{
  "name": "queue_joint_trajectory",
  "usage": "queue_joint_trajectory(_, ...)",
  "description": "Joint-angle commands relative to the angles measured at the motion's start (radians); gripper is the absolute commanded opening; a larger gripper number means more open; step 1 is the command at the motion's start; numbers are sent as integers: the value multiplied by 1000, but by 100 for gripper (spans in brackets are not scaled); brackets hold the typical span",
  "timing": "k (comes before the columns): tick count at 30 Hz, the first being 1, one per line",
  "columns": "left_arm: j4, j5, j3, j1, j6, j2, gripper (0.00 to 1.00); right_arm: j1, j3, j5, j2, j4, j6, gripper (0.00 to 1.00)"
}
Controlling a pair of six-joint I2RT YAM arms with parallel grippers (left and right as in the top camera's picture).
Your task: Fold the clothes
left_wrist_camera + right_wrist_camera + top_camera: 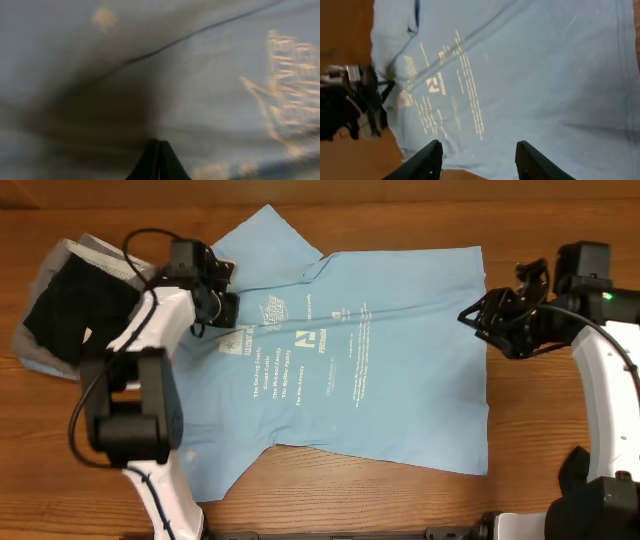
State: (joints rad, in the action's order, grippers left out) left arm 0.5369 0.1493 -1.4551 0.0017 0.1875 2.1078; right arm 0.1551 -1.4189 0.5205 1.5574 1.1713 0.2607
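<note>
The light-blue T-shirt [380, 380] lies spread flat across the wooden table, white lettering up. My left gripper [224, 308] is down on its collar and shoulder area. In the left wrist view its fingers [159, 155] are pressed together, pinching the blue fabric [225, 60] close under the camera. My right gripper [476, 316] hovers at the shirt's right edge. In the right wrist view it [480, 160] stands open above the cloth [530, 75], with nothing between its fingers. A black garment [70, 305] lies on a grey one [35, 345] at the far left.
The bare wooden table [560, 240] shows around the shirt. The left arm's white links [150, 340] reach over the shirt's left sleeve. In the right wrist view the left arm's head [360, 100] sits at the shirt's far edge.
</note>
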Motion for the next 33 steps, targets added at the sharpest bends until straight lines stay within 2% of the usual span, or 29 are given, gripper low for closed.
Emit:
queue_joint_trajectory(1, -75, 14, 9, 6, 26, 80, 4, -34, 6, -76, 2, 16, -33, 52)
queue_joint_trajectory(6, -193, -53, 8, 16, -1, 186, 4, -61, 58, -87, 5, 5, -27, 52)
queue_joint_trajectory(12, -240, -34, -24, 45, -69, 185, 4, -62, 207, -121, 5, -94, -16, 52)
queue_joint_trajectory(14, -200, -21, -63, 49, -69, 180, 5, -62, 272, -145, 5, -153, 10, 52)
queue_joint_trajectory(17, -109, -18, -124, 50, -68, 172, 12, -61, 347, -238, 5, -255, 67, 49)
queue_joint_trajectory(23, 101, -18, -259, 51, -68, 115, 27, -61, 498, -330, 8, -467, 170, 23)
queue_joint_trajectory(26, 195, -18, -325, 51, -69, 63, 31, -61, 553, -454, 16, -521, 259, 12)
queue_joint_trajectory(33, 430, -21, -441, 51, -81, -106, 54, -61, 628, -559, 110, -640, 276, 9)
